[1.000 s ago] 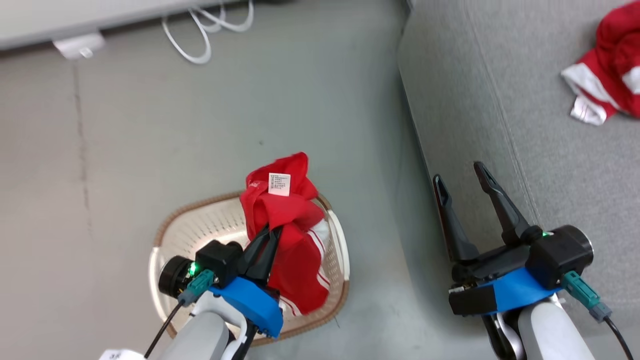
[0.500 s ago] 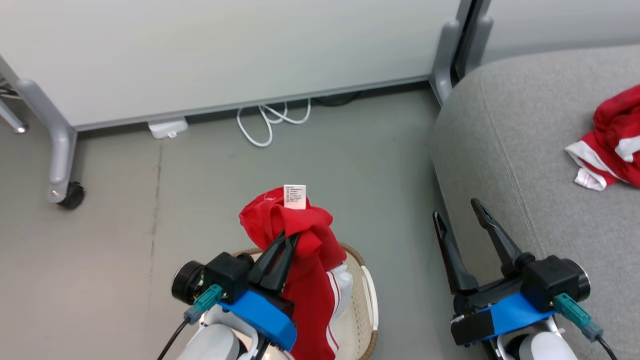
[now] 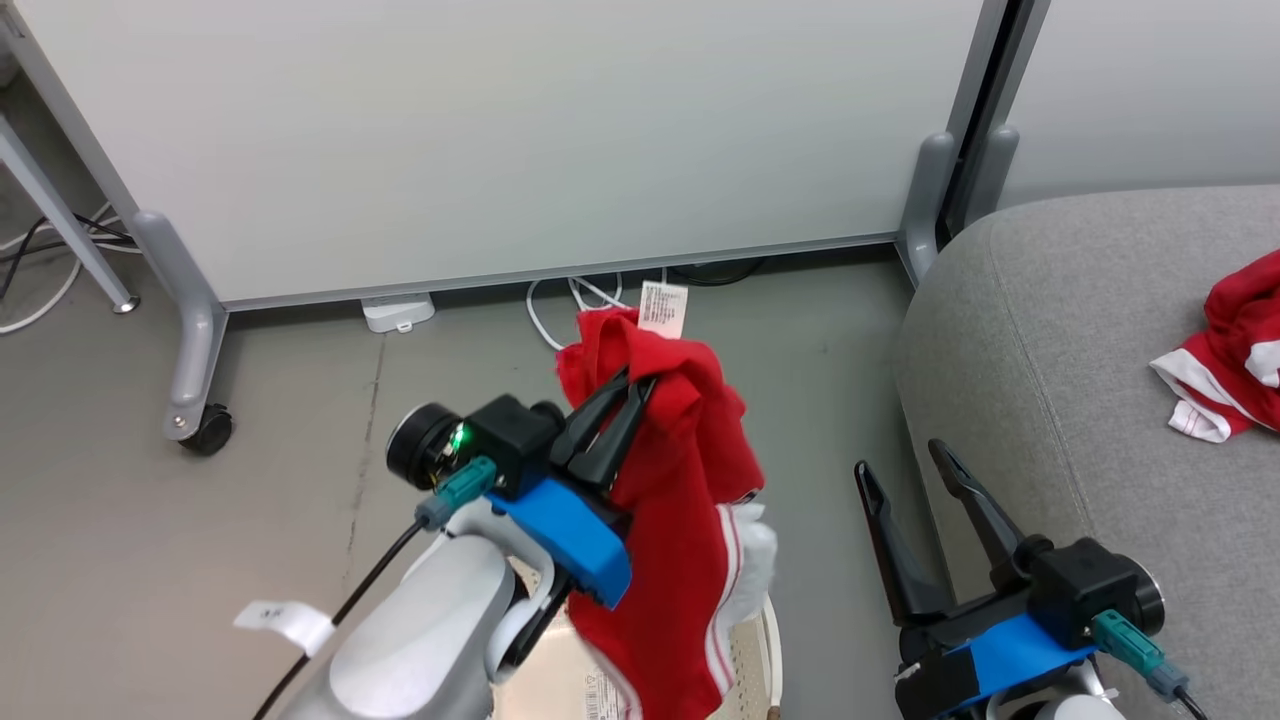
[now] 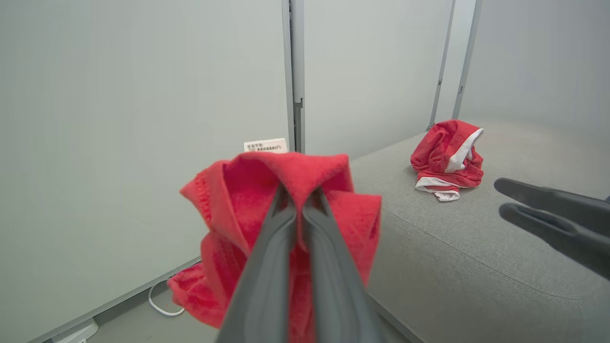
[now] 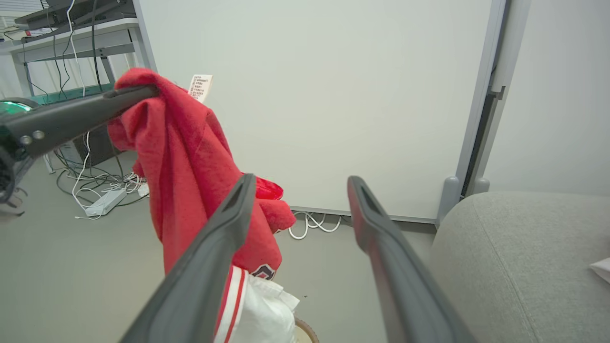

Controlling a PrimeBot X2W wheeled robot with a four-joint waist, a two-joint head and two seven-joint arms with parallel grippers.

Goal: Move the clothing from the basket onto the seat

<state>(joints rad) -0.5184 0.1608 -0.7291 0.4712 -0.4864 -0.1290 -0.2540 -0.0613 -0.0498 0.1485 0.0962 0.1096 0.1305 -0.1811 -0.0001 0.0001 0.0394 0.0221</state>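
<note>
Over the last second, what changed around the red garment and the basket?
The left gripper, shut on the red white-striped fabric garment, lifted it higher over the cream perforated plastic basket; the head view tilted up too. Unchanged: that grip, the right gripper open and empty, the second red garment on the light grey upholstered seat.

Ahead of me, a pale partition panel (image 3: 500, 150) stands on grey legs (image 3: 185, 320), the left one ending in a black caster (image 3: 208, 432). Under its lower edge I see a white box (image 3: 398, 312) and a looped white cable (image 3: 545, 325) on the grey floor (image 3: 130, 560). Right wrist view: a desk (image 5: 71, 33) above a power strip (image 5: 107, 202).
</note>
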